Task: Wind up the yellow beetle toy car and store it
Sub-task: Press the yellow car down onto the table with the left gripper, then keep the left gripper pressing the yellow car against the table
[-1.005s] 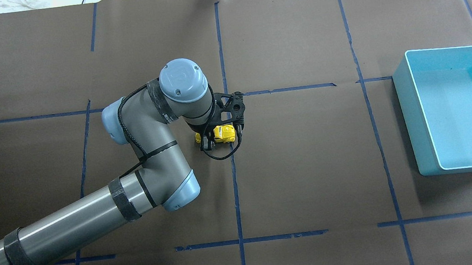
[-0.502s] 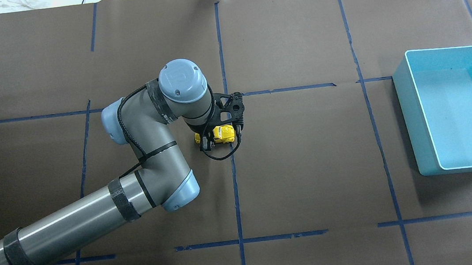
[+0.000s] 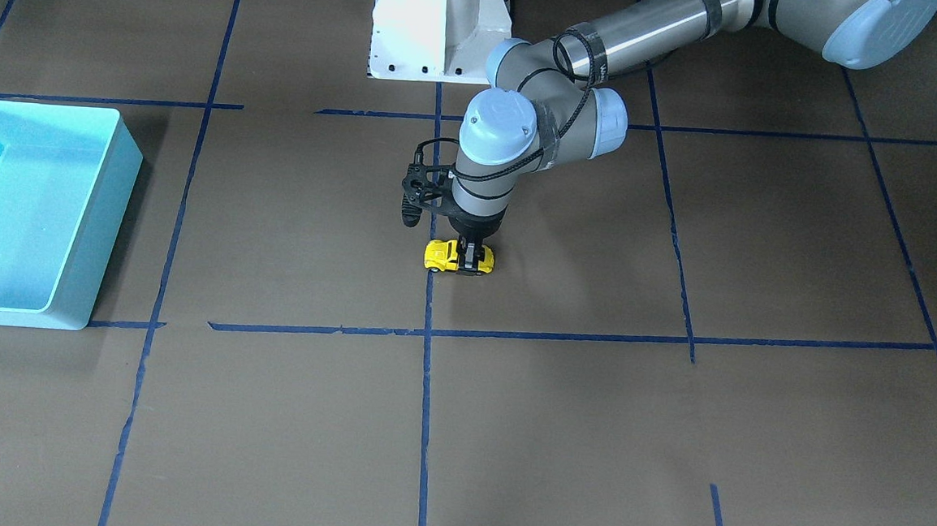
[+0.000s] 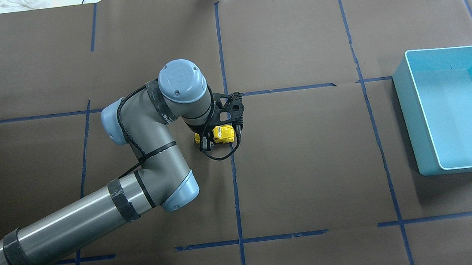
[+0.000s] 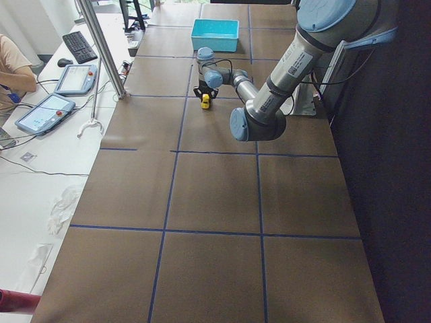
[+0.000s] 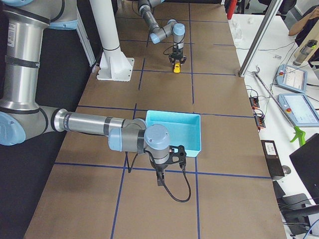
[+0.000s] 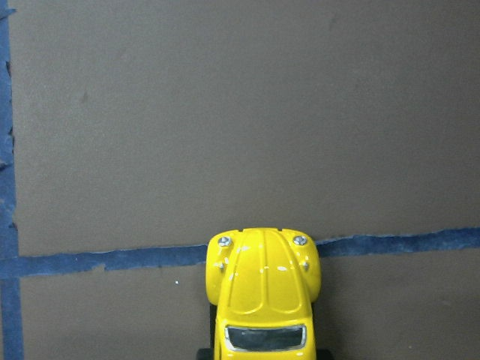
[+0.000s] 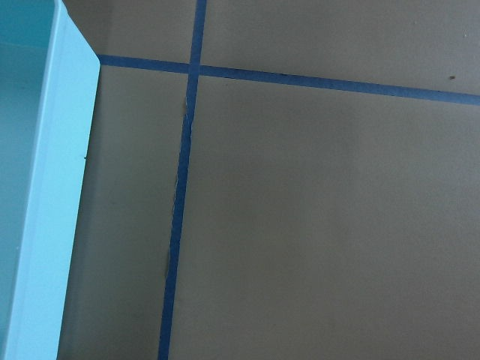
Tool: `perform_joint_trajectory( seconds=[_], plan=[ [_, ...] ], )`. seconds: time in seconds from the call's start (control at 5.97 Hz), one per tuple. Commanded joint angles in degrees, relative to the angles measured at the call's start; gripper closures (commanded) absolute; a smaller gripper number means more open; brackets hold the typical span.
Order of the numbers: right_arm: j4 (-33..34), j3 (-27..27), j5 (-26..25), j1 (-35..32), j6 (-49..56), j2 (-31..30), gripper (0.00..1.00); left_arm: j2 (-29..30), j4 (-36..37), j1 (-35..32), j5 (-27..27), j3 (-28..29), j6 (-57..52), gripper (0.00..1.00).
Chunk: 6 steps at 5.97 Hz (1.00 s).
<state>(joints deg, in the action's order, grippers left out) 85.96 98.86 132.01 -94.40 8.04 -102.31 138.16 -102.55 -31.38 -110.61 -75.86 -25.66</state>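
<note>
The toy car (image 3: 440, 255) sits wheels-down near the middle of the table (image 4: 310, 164), well clear of every edge, its nose reaching the centre tape line (image 4: 235, 186). The left gripper (image 3: 473, 260) comes straight down over its rear half, fingers narrowed against both sides. It appears to pinch the car, though the contact is small in these views. Bare brown paper lies open all round. The bin (image 4: 414, 121) stands well apart toward the robot's right, with nothing between it and the car. The right gripper (image 6: 159, 178) hangs just beside the bin's near wall. I cannot tell how far open it is.
</note>
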Motion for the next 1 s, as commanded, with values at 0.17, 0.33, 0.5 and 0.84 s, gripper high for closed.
perform_joint_trajectory(
  seconds=[0.17, 0.33, 0.5, 0.84],
  plan=[
    [-0.01, -0.08, 0.00, 0.00, -0.04, 0.01, 0.00, -0.44, -0.02, -0.09, 0.04, -0.34, 0.00, 0.86],
    [-0.01, -0.08, 0.09, 0.00, 0.04, 0.01, 0.00, -0.70, -0.02, -0.17, 0.05, -0.51, 0.00, 0.86],
    [-0.01, -0.08, 0.09, 0.09, -0.04, 0.01, 0.00, -0.96, -0.02, -0.26, 0.05, -0.69, 0.00, 0.86],
    [-0.01, -0.08, 0.09, 0.09, 0.04, 0.01, 0.00, -1.93, -0.02, -0.35, 0.05, -1.83, 0.00, 0.86]
  ],
)
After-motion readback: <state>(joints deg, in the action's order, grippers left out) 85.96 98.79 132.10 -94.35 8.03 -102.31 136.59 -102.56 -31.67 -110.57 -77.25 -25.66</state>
